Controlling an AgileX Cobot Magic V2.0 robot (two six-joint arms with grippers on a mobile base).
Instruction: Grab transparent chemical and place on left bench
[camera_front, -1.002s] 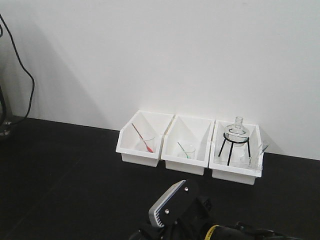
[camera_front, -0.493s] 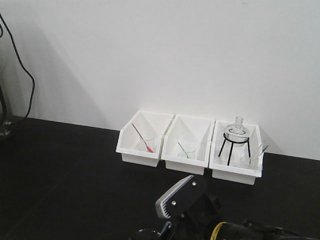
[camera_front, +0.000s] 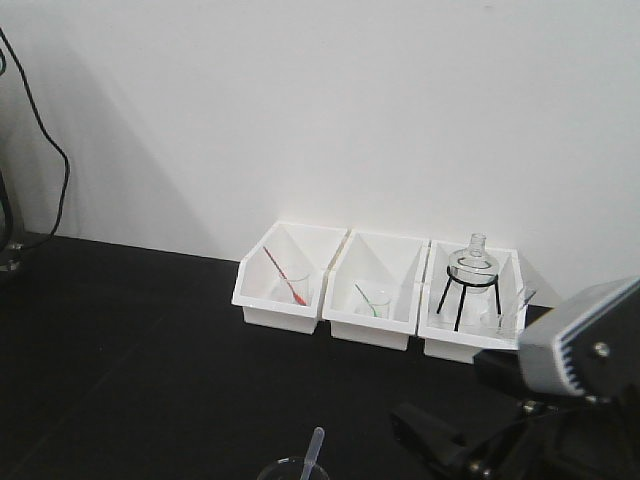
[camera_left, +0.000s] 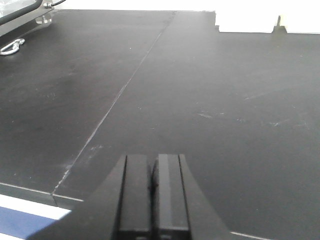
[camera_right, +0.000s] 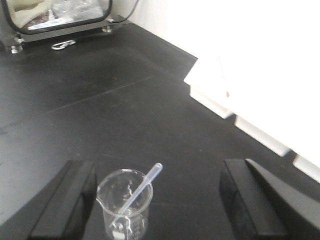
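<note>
Since the frame 0.5 s earlier, the right gripper (camera_right: 157, 200) has shifted from bottom centre to the lower right of the front view, exposing the transparent chemical (camera_front: 293, 467) at the bottom edge of that view.

Right gripper: jaws spread wide. In the right wrist view, 1 black finger (camera_right: 67, 202) stands just left of the beaker and the other sits well to its right. Neither finger touches the glass.

Transparent chemical (camera_right: 124, 207): upright on the left bench (camera_front: 150, 370), standing between the 2 open fingers, nearer the left one. Its pale dropper (camera_right: 142, 187) leans against the rim, bulb end pointing up and to the right. Printed markings show on the glass wall; they are too blurred to read.

Left gripper (camera_left: 152, 197): jaws closed, the 2 black pads pressed together with nothing between them. It sits low over the bare black bench surface (camera_left: 200, 100).

Background, front view: 3 white bins stand in a row against the white wall.
- Left bin (camera_front: 285, 280): 1 small beaker with a red rod.
- Middle bin (camera_front: 375, 290): 1 small beaker with a green rod.
- Right bin (camera_front: 470, 335): 1 round-bottomed flask (camera_front: 472, 262) on a black tripod, with further small clear glassware beside it.

A black cable (camera_front: 45, 130) hangs down the wall at far left.
</note>
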